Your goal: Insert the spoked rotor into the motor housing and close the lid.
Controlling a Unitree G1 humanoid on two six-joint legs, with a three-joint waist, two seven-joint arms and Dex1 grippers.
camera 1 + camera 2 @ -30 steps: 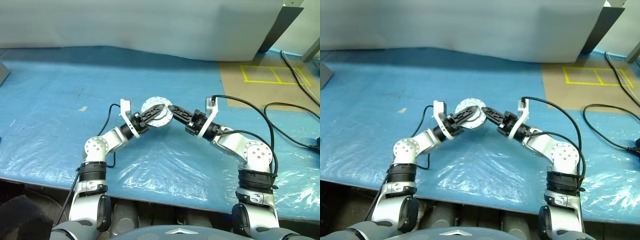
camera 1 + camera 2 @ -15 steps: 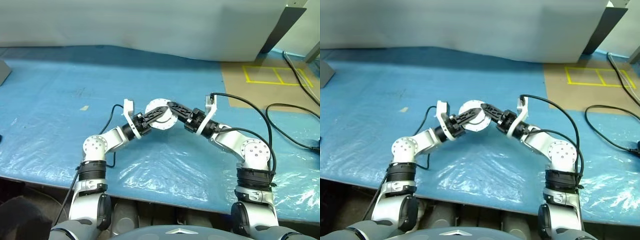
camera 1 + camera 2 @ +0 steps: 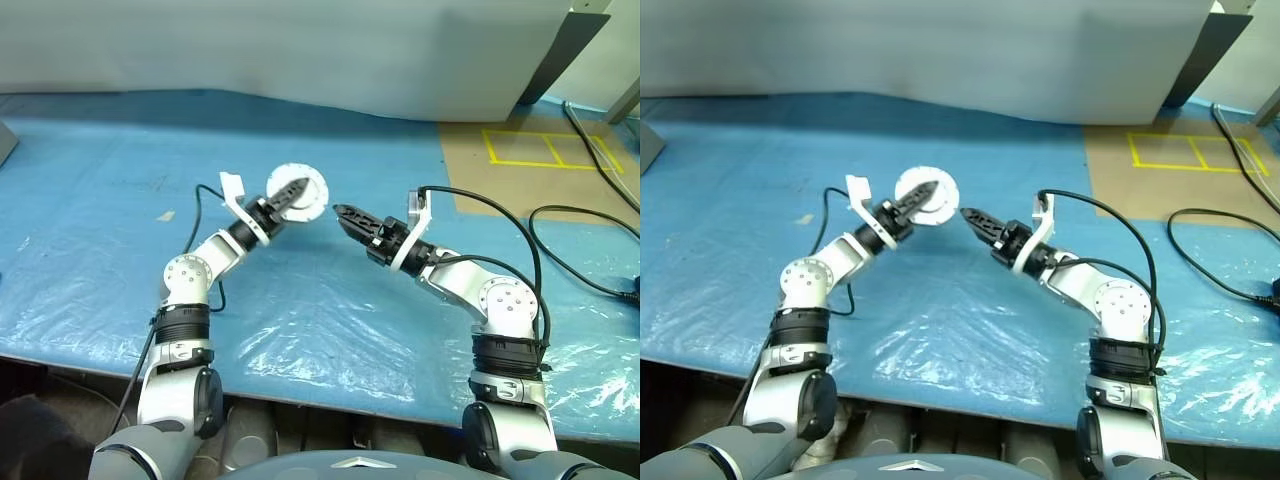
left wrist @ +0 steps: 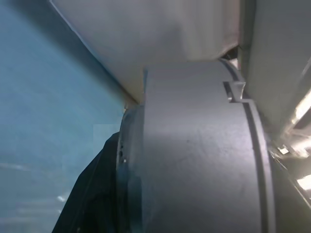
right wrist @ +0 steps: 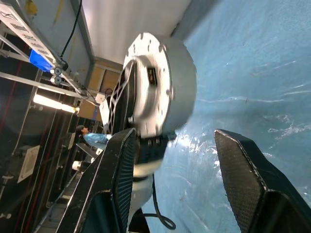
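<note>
— Changed just now? Right gripper (image 3: 338, 210) off the motor housing (image 3: 298, 192); a second ago clamped on it together with the left gripper (image 3: 290, 192), now backed away with a clear gap between.

— And the fingers?

— Right fingers (image 5: 245, 182) spread, nothing between them. Left ones pinching the housing across its face, holding it up off the blue table cover (image 3: 100, 200), a little farther out and to the left than before.

— Meaning for the job?

— Probably a hand-over finished: housing carried by the left alone, right freed for something else. No wheel to be seen, so hard to say whether already inside.

— Look of the housing?

— Round, squat drum, plain grey side wall with a small notch at the rim (image 4: 233, 92), pale flat face with small dots around the edge. Lid (image 5: 146, 58) apparently shut flat against it; no copper showing. From the right gripper, just ahead and slightly to its left, edge-on and tilted.
</note>
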